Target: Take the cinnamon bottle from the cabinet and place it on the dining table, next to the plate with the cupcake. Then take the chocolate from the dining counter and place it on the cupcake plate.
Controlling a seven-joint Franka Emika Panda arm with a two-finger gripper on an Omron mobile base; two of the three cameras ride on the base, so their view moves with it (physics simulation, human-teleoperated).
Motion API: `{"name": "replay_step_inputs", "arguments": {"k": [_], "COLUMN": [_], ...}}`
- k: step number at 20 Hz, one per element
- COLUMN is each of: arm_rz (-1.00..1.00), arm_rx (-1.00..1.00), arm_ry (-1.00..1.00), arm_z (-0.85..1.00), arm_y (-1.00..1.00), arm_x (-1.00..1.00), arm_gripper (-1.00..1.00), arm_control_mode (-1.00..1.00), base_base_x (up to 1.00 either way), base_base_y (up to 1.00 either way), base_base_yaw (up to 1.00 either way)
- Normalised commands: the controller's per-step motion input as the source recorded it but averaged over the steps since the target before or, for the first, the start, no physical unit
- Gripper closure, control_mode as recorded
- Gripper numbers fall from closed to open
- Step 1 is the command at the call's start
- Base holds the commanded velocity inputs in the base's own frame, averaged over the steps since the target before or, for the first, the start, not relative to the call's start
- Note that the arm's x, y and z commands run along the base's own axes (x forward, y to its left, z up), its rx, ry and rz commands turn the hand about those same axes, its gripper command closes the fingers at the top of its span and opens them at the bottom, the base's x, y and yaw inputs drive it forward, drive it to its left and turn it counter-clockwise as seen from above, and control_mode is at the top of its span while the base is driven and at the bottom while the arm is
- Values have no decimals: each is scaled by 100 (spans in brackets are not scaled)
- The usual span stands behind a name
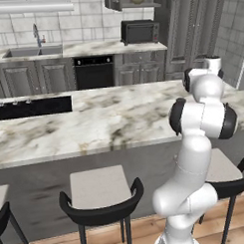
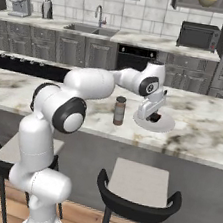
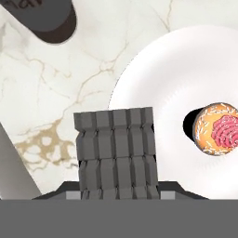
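One chocolate bar (image 3: 115, 151) clamped in gripper (image 2: 153, 115) — overhangs near rim of cupcake plate (image 3: 153, 79), cupcake (image 3: 218, 128) beyond — cinnamon bottle (image 2: 119, 110) just beside

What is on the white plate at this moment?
On the plate sits the cupcake, off to one side. The chocolate, held in the pincer, hangs over the plate's edge; whether it touches the plate cannot be seen. The cinnamon bottle stands beside the plate.

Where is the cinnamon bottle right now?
The cinnamon bottle stands upright on the marble counter in the right base view, just left of the white plate where the tool hovers.
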Motion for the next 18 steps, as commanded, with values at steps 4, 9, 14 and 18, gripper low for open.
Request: {"name": "replay_step_inputs", "arguments": {"k": [4,9,14,18], "arm_rz": [5,5,5,3], "arm_rx": [-5,-5,-1,0], "arm_ry": [-1,-1,-1,-1], "arm_z": [-16,-13,-2,-1], "arm_y": [0,0,-2,-3], "arm_x": [9,23,2,0], "arm_gripper": [100,100,100,100], "arm_control_mode": [-100,-100,-100,-100], "base_base_x": [0,0,0,0], "base_base_y": [0,0,0,0], "base_base_yaw": [0,0,0,0]}}
